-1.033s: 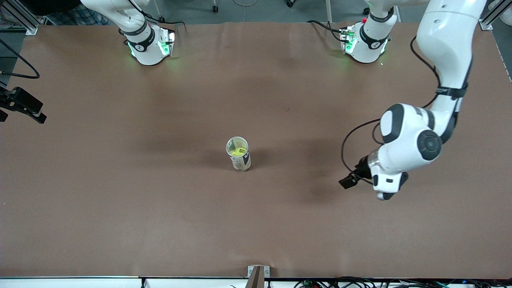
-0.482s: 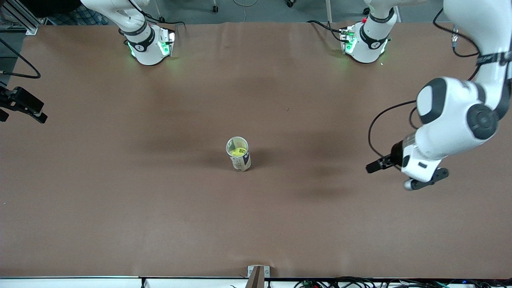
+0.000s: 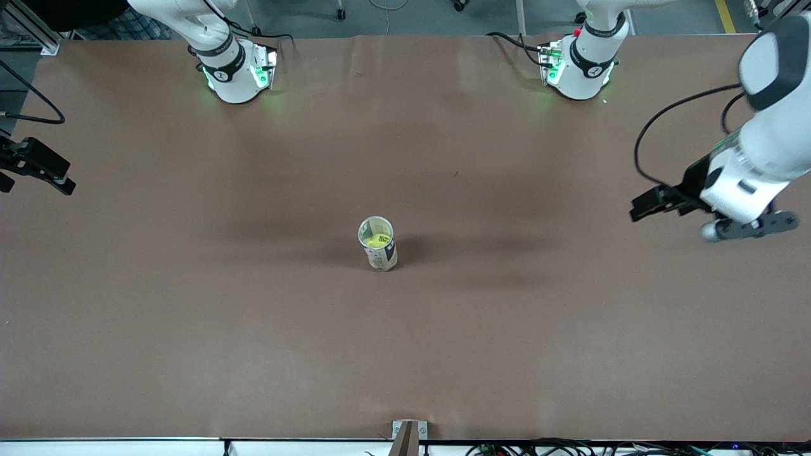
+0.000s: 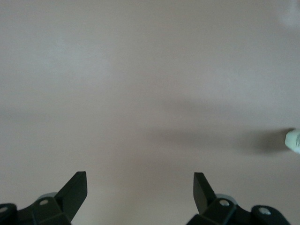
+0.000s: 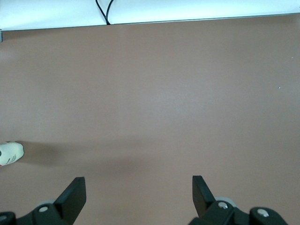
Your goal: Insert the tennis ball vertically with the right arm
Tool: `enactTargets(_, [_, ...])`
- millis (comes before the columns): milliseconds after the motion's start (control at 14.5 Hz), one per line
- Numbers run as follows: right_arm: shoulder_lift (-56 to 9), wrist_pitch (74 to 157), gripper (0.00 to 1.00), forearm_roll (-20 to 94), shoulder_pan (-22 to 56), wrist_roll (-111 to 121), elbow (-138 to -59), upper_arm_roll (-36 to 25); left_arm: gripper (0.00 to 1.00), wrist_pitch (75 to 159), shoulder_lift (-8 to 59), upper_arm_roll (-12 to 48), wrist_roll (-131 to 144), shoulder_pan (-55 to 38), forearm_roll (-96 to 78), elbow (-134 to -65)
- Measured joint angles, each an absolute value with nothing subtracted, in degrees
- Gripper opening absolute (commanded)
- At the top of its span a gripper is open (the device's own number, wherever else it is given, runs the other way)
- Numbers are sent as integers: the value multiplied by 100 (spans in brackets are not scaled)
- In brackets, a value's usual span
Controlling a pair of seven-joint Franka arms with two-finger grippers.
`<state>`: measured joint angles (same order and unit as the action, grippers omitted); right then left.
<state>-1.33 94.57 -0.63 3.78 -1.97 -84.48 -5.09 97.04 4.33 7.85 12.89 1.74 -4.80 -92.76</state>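
Note:
A tall tennis-ball can (image 3: 382, 252) stands upright in the middle of the brown table (image 3: 190, 316), mouth open. A yellow-green tennis ball (image 3: 378, 240) sits inside it. My left gripper (image 3: 751, 227) is up over the left arm's end of the table, well away from the can; it is open and empty in the left wrist view (image 4: 140, 187), where the can (image 4: 293, 139) shows at the edge. My right gripper (image 3: 38, 170) hangs at the right arm's end of the table, open and empty in the right wrist view (image 5: 139, 190), with the can (image 5: 10, 153) at the edge.
Both arm bases (image 3: 237, 73) (image 3: 580, 66) stand along the table's edge farthest from the front camera. A small metal bracket (image 3: 408, 434) sits at the nearest edge. A white strip with a black cable (image 5: 105, 11) borders the table.
My left arm has swung away from the can toward the left arm's end of the table. The right gripper, the can and the ball have not moved.

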Motion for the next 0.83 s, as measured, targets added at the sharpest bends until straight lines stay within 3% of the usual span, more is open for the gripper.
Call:
enactTargets(276, [-133,9456,100,-63,378,-197,-8448,-508,100,8460,297,696,998,115,-480,-8505])
enactTargets(827, [-133,9232,100,-63,456,-196,-8447,-463,100,8133,10,687,801,-79,-398,-8406])
